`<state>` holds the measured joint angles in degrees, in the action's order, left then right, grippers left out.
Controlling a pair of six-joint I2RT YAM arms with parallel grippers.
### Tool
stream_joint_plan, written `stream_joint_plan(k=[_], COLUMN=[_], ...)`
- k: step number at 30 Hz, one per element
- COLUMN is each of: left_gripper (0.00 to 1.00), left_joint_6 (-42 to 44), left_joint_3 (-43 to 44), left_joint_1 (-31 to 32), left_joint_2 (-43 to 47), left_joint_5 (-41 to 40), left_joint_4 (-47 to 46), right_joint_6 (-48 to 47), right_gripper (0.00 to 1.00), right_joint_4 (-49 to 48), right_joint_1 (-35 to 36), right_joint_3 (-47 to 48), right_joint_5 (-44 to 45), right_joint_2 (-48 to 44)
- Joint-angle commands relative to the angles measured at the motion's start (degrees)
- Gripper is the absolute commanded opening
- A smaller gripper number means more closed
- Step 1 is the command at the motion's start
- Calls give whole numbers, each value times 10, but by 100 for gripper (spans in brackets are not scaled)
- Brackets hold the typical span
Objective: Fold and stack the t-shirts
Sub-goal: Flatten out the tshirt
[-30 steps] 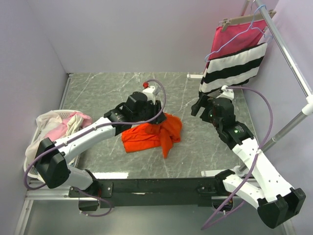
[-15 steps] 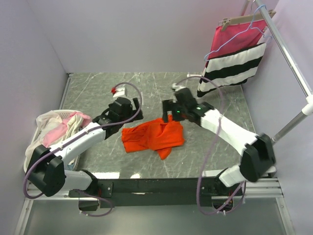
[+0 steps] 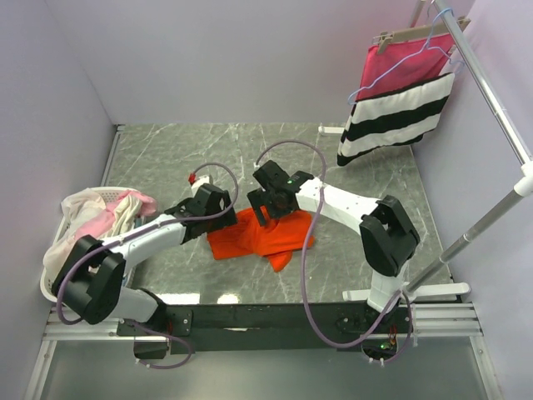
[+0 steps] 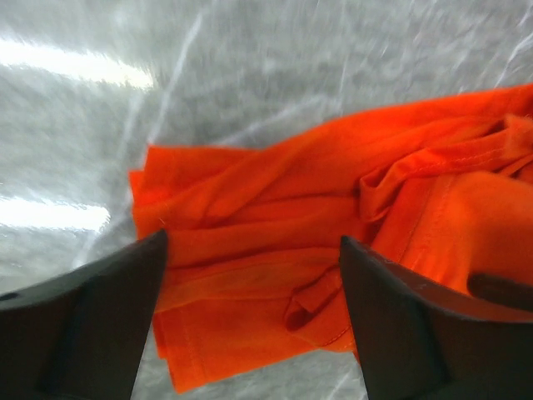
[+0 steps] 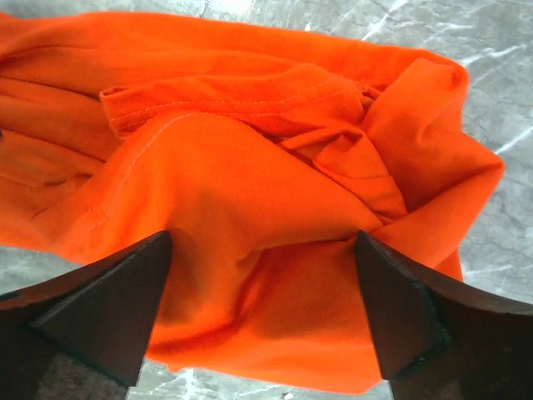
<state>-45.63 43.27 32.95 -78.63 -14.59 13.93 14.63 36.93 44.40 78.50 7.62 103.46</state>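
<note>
One orange-red t-shirt (image 3: 265, 242) is seen crumpled on the marble table (image 3: 166, 158), just below the centre of the overhead frame. Cream and pink t-shirts (image 3: 100, 212) are heaped in a basket (image 3: 48, 282) at the frame's left edge; their number cannot be told. Two grippers are counted. The left gripper (image 4: 254, 250) is held spread wide over the shirt's left edge. The right gripper (image 5: 265, 242) is spread astride a raised fold near its top. Nothing is clamped. One striped cloth (image 3: 391, 117) is hung at upper right.
</note>
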Motion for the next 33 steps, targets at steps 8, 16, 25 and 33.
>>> stream_joint_plan(k=[8, 16, 25, 33], left_gripper=[1, 1, 1, 1], left_joint_6=[-4, 50, 101, 92], left_joint_3=[-23, 49, 73, 54], left_joint_1=[-1, -74, -174, -181], left_joint_2=[-37, 57, 113, 87], left_joint_5=[60, -6, -47, -4], left_joint_4=[-44, 46, 85, 83], right_joint_6=[-24, -19, 26, 95], right_gripper=[0, 0, 0, 61], right_joint_4=[13, 46, 88, 99], right_joint_1=[-12, -102, -241, -247], right_joint_3=[14, -1, -112, -161], right_joint_5=[37, 151, 203, 184], right_joint_2=[-17, -178, -244, -240])
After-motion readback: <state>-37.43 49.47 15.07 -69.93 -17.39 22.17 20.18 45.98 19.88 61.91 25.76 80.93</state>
